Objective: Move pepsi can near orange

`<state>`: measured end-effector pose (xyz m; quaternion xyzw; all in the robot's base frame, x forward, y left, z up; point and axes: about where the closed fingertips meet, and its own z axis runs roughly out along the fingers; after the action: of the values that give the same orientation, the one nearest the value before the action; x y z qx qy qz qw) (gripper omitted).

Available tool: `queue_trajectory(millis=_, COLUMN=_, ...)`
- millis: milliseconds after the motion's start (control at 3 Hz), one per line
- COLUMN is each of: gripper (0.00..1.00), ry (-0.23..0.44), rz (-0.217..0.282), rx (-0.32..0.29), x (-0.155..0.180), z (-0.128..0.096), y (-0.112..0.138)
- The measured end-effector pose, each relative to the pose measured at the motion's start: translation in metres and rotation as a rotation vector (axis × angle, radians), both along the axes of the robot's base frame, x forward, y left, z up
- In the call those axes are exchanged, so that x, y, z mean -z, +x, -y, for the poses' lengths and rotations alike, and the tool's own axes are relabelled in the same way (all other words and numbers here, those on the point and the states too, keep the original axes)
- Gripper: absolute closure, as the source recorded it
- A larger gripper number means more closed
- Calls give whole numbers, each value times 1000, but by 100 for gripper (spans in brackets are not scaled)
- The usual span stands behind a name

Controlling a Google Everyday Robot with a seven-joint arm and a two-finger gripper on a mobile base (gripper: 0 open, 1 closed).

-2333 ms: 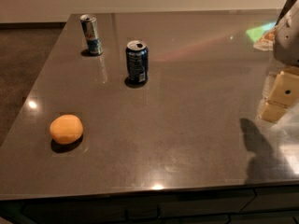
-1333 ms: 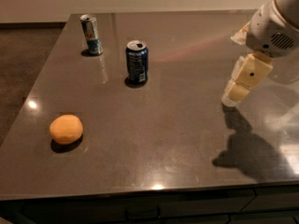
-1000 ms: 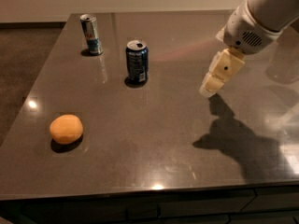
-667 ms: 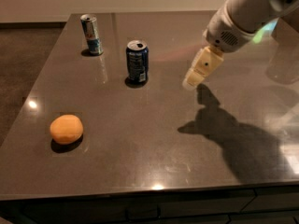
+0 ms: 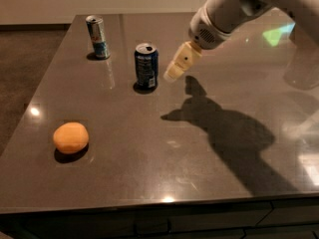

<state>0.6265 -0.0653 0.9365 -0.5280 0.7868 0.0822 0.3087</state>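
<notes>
- Plainly, the job is at its very start: the pepsi can [image 5: 146,66] stands upright on the dark bench [image 5: 149,153], in the far half and a little left of centre, neither lifted nor gripped.
- The orange [image 5: 71,137] lies near the front left corner of the bench, well apart from the can, with bare surface between them. The two are not near each other yet.
- The pincer [image 5: 174,71] hangs at the end of the white arm, which reaches in from the upper right. Its pale tip points down and to the left, just beside the can's right side. I cannot make out any contact.
- The pincer is spread wide; it carries nothing that I can see.
- A slimmer silver and light-blue can [image 5: 97,36] stands further back, near the far left corner. It is apart from the pepsi can and, in my judgement, off the likely path toward the orange.
- Left to do, as I judge it: take hold of the can, bring it toward the front left, set it down upright beside the orange, and let go. None of that shows as done.
</notes>
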Motion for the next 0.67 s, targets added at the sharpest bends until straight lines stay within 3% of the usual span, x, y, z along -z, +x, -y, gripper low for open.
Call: queue_trajectory(millis=667, gripper=0, ry=76, rz=-30, rx=-22, x=9, z=-41, y=29)
